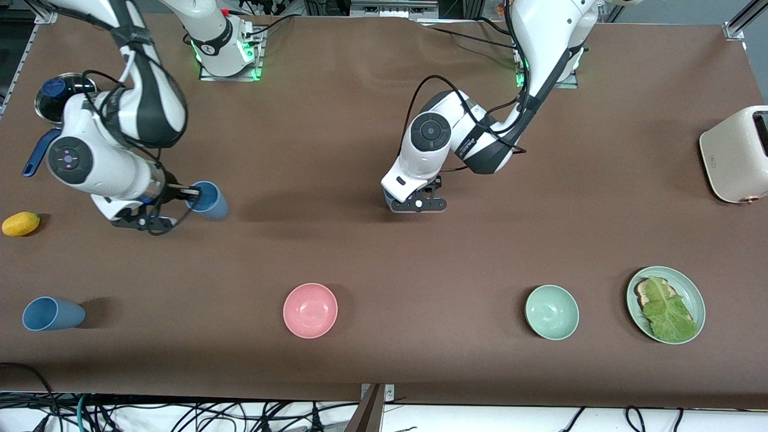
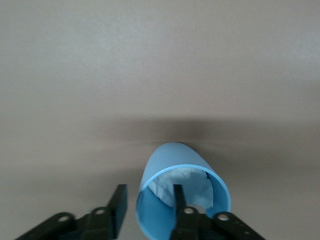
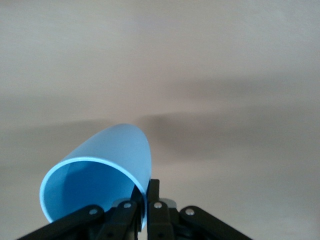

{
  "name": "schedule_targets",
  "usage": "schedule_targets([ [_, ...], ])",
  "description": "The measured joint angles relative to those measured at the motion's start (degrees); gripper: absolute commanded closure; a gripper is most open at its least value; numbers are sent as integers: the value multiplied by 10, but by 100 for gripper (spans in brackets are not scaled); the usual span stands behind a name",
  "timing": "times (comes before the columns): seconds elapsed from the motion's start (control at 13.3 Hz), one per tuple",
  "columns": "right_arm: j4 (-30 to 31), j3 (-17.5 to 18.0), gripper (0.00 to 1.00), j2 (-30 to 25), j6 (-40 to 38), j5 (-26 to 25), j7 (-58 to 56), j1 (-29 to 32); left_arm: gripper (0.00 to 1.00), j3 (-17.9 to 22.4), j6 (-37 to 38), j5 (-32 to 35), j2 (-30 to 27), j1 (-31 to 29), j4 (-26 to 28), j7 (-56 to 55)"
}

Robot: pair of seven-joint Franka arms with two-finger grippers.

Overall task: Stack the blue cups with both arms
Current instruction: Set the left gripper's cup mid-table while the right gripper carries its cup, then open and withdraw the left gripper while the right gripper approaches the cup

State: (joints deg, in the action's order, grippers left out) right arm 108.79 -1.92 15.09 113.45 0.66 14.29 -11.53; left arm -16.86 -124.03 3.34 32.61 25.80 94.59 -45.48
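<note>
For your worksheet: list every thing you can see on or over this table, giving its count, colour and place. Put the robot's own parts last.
blue cups: 3, blue; one in the right gripper, one with white inside in the left gripper, one lying near the front edge at the right arm's end.
bowls: 2; pink, green, both near the front edge.
plate: 1, green, holding toast and lettuce.
toaster: 1, cream, left arm's end.
pot: 1, black, blue handle.
yellow fruit: 1.
right gripper: shut on its cup's rim.
left gripper: astride its cup's wall.
</note>
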Motion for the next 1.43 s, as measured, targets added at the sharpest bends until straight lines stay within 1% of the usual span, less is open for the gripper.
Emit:
schedule_targets([
  [0.08, -19, 1, 100, 7, -6, 2, 34, -26, 0, 1, 35, 0, -17, -3, -9, 2],
  [0.15, -44, 2, 100, 19, -14, 11, 81, -63, 0, 4, 94, 0, -47, -14, -23, 18],
  [0.23, -62, 2, 100, 29, -20, 17, 109, -86, 0, 5, 132, 0, -67, -26, -32, 36],
  [0.38, -113, 3, 100, 58, -33, 35, 161, -131, 0, 10, 210, 1, -97, -62, -59, 108],
  [0.53, -173, 3, 100, 94, -50, 61, 207, -172, 0, 12, 259, 1, -109, -114, -89, 203],
  [0.68, -228, 3, 100, 130, -65, 88, 247, -201, 0, 13, 279, 1, -116, -160, -104, 260],
  [0.9, -284, 2, 100, 166, -71, 146, 288, -220, 0, 13, 302, 1, -133, -199, -111, 293],
  [1.13, -310, 2, 100, 177, -75, 168, 320, -231, 0, 16, 327, 1, -164, -224, -116, 301],
  [1.43, -327, 2, 100, 177, -77, 184, 355, -246, 0, 25, 389, 1, -200, -251, -166, 303],
])
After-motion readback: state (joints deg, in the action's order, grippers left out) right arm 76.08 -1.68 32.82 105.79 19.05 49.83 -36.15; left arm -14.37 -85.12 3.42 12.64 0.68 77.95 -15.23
